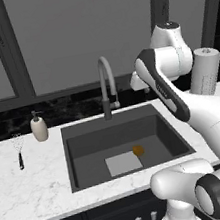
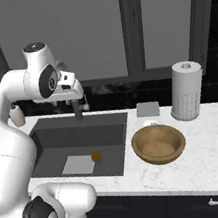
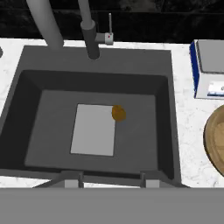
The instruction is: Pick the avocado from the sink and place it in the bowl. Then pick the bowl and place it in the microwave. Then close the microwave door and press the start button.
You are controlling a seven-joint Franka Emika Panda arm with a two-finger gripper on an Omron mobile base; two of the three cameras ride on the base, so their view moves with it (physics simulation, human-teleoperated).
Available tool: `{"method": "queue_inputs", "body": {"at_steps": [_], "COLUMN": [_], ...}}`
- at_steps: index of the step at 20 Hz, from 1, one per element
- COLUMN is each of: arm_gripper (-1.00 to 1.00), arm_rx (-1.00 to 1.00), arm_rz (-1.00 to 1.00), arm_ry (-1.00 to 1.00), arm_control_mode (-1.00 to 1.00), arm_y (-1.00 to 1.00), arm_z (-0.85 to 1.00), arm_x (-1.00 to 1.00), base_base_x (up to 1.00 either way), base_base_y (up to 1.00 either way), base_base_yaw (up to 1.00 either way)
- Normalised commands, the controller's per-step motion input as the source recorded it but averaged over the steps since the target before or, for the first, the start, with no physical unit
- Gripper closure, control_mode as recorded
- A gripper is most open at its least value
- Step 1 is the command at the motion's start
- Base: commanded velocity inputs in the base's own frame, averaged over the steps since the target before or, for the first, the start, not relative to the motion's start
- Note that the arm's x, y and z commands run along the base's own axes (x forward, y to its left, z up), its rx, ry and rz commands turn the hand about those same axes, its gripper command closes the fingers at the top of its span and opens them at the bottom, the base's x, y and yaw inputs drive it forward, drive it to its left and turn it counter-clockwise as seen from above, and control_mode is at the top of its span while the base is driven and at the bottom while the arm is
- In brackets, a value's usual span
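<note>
The avocado (image 1: 138,150) (image 2: 96,156) (image 3: 118,113), a small orange-brown lump, lies on the floor of the dark grey sink (image 1: 86,136) (image 2: 75,136) (image 3: 43,87), at the right edge of the lighter square. My gripper (image 3: 111,181) (image 2: 76,93) hangs high above the basin near the faucet (image 1: 107,84) and looks straight down into it. Its fingertips stand apart with nothing between them, so it is open. The wood-brown bowl (image 2: 158,144) (image 3: 216,140) sits on the counter just right of the sink. The microwave is out of view.
A soap dispenser (image 1: 39,128) and a whisk (image 1: 19,150) are on the marble counter left of the sink. On the right stand a paper towel roll (image 2: 186,91) (image 1: 204,71) and a flat grey box (image 2: 147,109) (image 3: 210,70). Windows line the back wall.
</note>
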Motion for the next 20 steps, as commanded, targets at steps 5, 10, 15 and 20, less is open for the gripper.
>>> {"method": "queue_inputs", "body": {"at_steps": [5, 10, 15, 20], "arm_gripper": [-1.00, -1.00, -1.00, -1.00], "arm_rx": [0.00, 0.00, -0.02, 0.00], "arm_rz": [0.00, 0.00, -0.01, 0.00], "arm_ry": [0.06, 0.05, 0.05, 0.10], "arm_control_mode": [-1.00, -1.00, -1.00, -1.00], "arm_y": [0.00, 0.00, 0.00, -0.09], "arm_z": [-0.10, -0.84, -0.82, -0.98], "arm_x": [-0.08, -0.15, 0.02, 0.05], "base_base_x": [0.00, 0.00, 0.00, 0.00], "base_base_y": [0.00, 0.00, 0.00, 0.00], "base_base_yaw": [0.00, 0.00, 0.00, 0.00]}}
